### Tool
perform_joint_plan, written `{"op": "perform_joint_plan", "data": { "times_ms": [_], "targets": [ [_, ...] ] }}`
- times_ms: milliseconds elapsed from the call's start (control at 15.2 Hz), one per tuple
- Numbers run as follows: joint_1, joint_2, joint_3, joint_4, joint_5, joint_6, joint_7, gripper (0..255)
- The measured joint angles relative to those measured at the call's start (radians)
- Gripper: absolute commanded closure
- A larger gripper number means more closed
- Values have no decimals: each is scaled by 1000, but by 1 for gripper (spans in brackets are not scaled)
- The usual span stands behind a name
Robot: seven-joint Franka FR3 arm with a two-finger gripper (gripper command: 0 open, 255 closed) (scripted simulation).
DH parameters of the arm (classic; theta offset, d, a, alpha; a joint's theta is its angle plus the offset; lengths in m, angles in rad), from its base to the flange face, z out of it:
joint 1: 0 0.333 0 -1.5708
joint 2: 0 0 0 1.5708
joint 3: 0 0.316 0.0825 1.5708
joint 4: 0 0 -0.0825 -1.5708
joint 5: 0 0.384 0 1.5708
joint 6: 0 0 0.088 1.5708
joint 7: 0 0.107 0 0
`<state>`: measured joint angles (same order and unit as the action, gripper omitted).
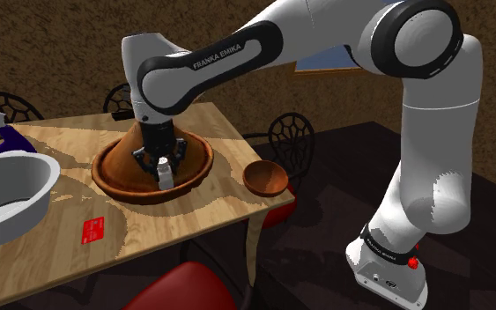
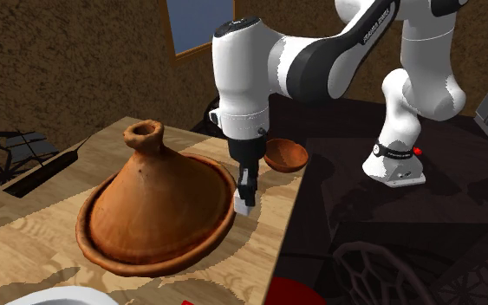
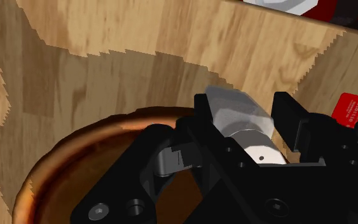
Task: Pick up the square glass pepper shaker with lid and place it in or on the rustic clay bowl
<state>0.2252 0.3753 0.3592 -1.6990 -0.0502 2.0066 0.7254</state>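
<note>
The pepper shaker is a small pale square bottle with a silvery lid. It stands upright just off the near rim of a large clay tagine, low over the wooden table. My black gripper points down and is shut on the shaker, one finger on each side. From the second exterior view, the shaker hangs under the gripper beside the tagine. Seen from the wrist, the shaker sits between the fingers. The small brown clay bowl rests at the table's corner, toward the stand.
A big white basin sits at the shoulder view's left, with a red card on the table near it. Dark metal chairs stand around the table, and a red seat is at the front edge.
</note>
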Motion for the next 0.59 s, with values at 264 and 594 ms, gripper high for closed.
{"op": "perform_joint_plan", "data": {
  "times_ms": [264, 594],
  "targets": [
    [0, -15, 3, 31, 6, -46, 0, 255],
    [-51, -126, -2, -95, 45, -27, -60, 255]
  ]
}}
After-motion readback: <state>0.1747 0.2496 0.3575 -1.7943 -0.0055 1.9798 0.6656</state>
